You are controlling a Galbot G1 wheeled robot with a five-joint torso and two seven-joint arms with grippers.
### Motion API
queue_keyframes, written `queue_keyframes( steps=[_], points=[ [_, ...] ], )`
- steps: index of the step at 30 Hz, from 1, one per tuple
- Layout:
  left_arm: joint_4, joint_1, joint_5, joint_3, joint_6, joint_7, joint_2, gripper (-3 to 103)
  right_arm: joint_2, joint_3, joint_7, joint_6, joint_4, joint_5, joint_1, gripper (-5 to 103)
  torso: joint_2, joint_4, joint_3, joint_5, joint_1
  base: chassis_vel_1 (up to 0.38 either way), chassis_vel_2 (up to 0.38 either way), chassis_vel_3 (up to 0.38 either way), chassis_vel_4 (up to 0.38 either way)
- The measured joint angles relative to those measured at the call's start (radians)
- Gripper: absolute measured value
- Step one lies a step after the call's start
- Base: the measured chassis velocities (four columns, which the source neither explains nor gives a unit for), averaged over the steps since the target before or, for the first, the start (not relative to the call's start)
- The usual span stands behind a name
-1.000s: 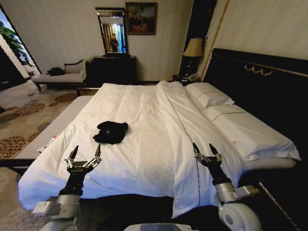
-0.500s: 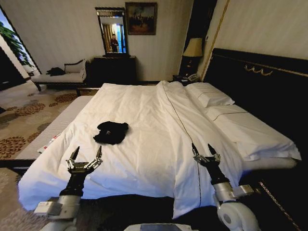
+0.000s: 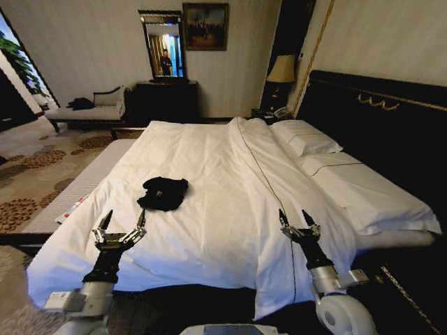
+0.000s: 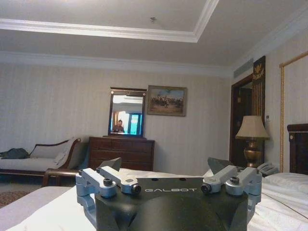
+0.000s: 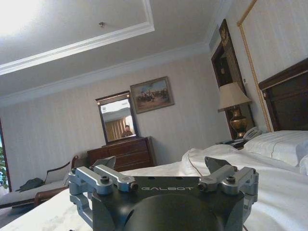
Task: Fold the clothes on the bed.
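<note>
The T-shirt [image 3: 163, 193] was black on the bed's [image 3: 209, 230] white duvet. The headboard [image 3: 377, 125] was dark with gold trim, the carpet [image 3: 28, 174] beige with brown floral blotches, the wall [image 4: 57, 106] pale and striped.

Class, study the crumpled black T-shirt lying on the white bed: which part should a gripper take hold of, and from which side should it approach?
Probably the near edge of the black T-shirt, coming from above on the robot's side. It lies bunched in a low heap on the bed, so a loose outer fold is easier to pinch than the middle. The open left gripper is nearest, just in front of it; the right gripper is open farther right.
</note>
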Motion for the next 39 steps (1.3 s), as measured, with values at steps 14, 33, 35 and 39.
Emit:
queue_keyframes(
  steps=[14, 33, 35, 39],
  points=[
    [0.03, -0.019, -0.02, -0.034, -0.002, -0.001, 0.006, 100, 0.008, -0.002, -0.002, 0.0, 0.002, -0.018, -0.007, 100, 0.0, 0.0, 0.0, 0.0, 0.0, 0.002, 0.013, 0.0, -0.012],
    [0.035, -0.024, -0.035, -0.048, -0.008, -0.009, 0.01, 100, 0.018, -0.002, -0.004, 0.0, 0.004, -0.029, -0.012, 100, 0.0, 0.0, 0.0, 0.0, 0.0, 0.004, 0.005, -0.004, -0.005],
    [0.035, -0.023, -0.035, -0.048, -0.01, -0.009, 0.009, 100, 0.018, -0.002, -0.004, 0.0, 0.003, -0.029, -0.013, 100, 0.0, 0.0, 0.0, 0.0, 0.0, 0.054, 0.056, -0.054, -0.051],
    [0.035, -0.022, -0.035, -0.051, -0.011, -0.01, 0.011, 100, 0.018, -0.001, -0.004, 0.0, 0.003, -0.03, -0.015, 100, 0.0, 0.0, 0.0, 0.0, 0.0, 0.058, 0.056, -0.067, -0.057]
  ],
)
